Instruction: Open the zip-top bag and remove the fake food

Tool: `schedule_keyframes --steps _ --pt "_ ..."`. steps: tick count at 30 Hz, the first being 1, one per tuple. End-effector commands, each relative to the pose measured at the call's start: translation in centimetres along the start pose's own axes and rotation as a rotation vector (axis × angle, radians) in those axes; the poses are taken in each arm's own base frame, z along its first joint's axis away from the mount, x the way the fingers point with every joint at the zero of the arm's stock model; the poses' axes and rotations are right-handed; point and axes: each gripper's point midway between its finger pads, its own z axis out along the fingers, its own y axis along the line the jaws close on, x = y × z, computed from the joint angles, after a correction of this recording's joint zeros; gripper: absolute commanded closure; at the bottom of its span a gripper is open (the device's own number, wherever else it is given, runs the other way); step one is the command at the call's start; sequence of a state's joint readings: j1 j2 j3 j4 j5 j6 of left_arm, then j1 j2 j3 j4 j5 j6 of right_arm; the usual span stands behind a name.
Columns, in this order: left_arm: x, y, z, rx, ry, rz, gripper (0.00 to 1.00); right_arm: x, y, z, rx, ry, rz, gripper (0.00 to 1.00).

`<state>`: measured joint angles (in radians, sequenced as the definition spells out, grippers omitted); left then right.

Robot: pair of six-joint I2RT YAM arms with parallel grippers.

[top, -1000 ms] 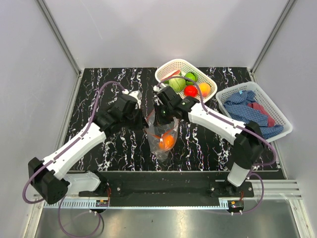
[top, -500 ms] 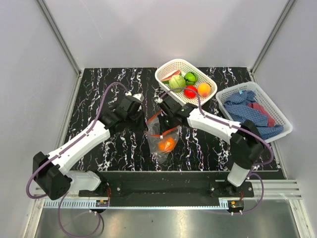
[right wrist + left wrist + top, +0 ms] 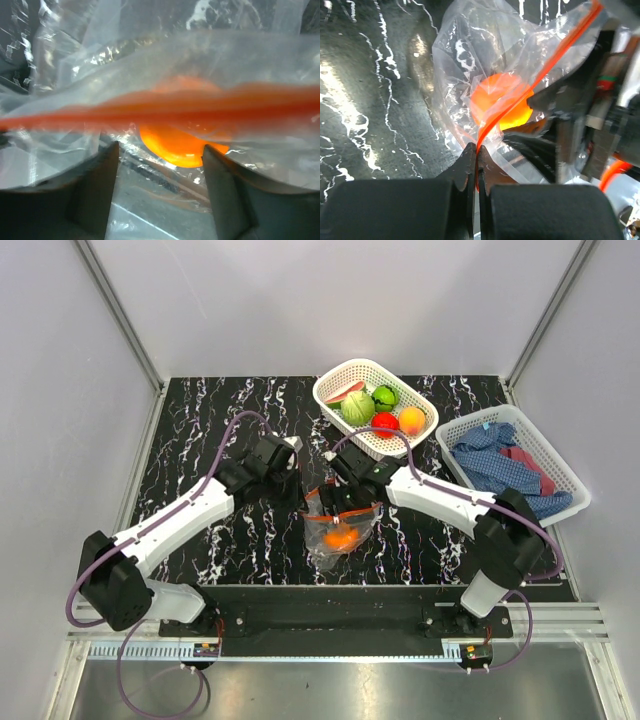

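Observation:
The clear zip-top bag lies on the black marbled table between the two arms, with an orange ball of fake food inside it. My left gripper is shut on the bag's orange-red zip strip. The orange ball shows through the plastic just beyond its tips. My right gripper stands open at the bag's mouth, its fingers apart with the zip strip across the view and the orange ball just past them. More fake food sits in the far white basket.
The far basket holds a pale green cabbage, a green fruit, a red tomato, an orange ball and a watermelon slice. A second white basket at the right holds blue and red cloths.
My right gripper has gone from shut to open at the bag's mouth. Both grippers and the bag have come down and nearer; the bag now lies flatter on the table.

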<state>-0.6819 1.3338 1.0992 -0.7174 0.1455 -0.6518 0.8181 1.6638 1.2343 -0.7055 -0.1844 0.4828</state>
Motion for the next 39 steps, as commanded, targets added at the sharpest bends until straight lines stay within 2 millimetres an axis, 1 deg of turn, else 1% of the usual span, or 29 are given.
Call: schedule_keyframes --steps 1,4,8,10,13,14,17,21,23,25,26,27,30,32,33,35,36,39 --pt "-0.2 -1.1 0.0 0.062 -0.004 0.012 1.0 0.9 -0.6 0.9 0.013 0.02 -0.032 0.21" --pt "0.0 -1.1 0.1 0.064 0.004 0.012 1.0 1.6 -1.3 1.5 0.029 0.042 -0.047 0.08" --pt "0.2 -1.0 0.1 0.064 0.009 0.006 1.0 2.5 -1.7 2.8 0.034 0.059 -0.055 0.05" --pt "0.2 -1.0 0.2 0.062 0.01 0.006 1.0 2.5 -2.0 3.4 0.045 0.056 -0.056 0.03" --pt "0.4 -1.0 0.5 0.066 0.022 -0.001 1.0 1.2 -1.5 3.8 0.026 0.005 -0.074 0.0" --pt "0.6 -1.0 0.5 0.066 0.027 -0.005 1.0 0.5 -1.0 3.8 0.015 -0.023 -0.085 0.0" --pt "0.7 -1.0 0.7 0.071 0.031 -0.011 1.0 -0.8 -0.4 4.3 0.001 -0.069 -0.089 0.0" --pt "0.9 -0.9 0.7 0.074 0.037 -0.015 1.0 -1.5 -0.7 5.5 0.019 -0.089 -0.07 0.01" --pt "1.0 -0.9 0.7 0.075 0.037 -0.015 1.0 -2.0 -0.5 5.8 0.005 -0.116 -0.075 0.01" --pt "1.1 -0.8 0.6 0.074 0.037 -0.019 1.0 -2.9 0.3 5.1 -0.027 -0.163 -0.103 0.01" --pt "1.2 -0.8 0.6 0.074 0.036 -0.019 1.0 -2.9 0.4 4.9 -0.03 -0.176 -0.109 0.01" --pt "1.1 -0.8 0.5 0.074 0.034 -0.02 1.0 -3.4 0.6 4.2 -0.036 -0.205 -0.121 0.01" --pt "1.1 -0.5 0.5 0.065 0.026 -0.019 1.0 -4.2 0.8 3.6 -0.04 -0.253 -0.145 0.01" --pt "1.2 -0.5 0.7 0.064 0.035 -0.019 1.0 -4.8 1.2 3.6 -0.052 -0.271 -0.152 0.0" --pt "1.2 -0.5 0.8 0.063 0.036 -0.019 1.0 -4.5 1.1 4.6 -0.055 -0.243 -0.155 0.0" --pt "1.3 -0.4 1.1 0.057 0.047 -0.02 1.0 -4.6 1.2 5.5 -0.056 -0.225 -0.149 0.0" --pt "1.4 -0.4 1.2 0.055 0.049 -0.022 1.0 -4.2 0.7 6.7 -0.042 -0.2 -0.147 0.0" --pt "1.4 -0.3 1.3 0.052 0.051 -0.022 1.0 -4.6 0.6 7.4 -0.034 -0.201 -0.162 0.02"
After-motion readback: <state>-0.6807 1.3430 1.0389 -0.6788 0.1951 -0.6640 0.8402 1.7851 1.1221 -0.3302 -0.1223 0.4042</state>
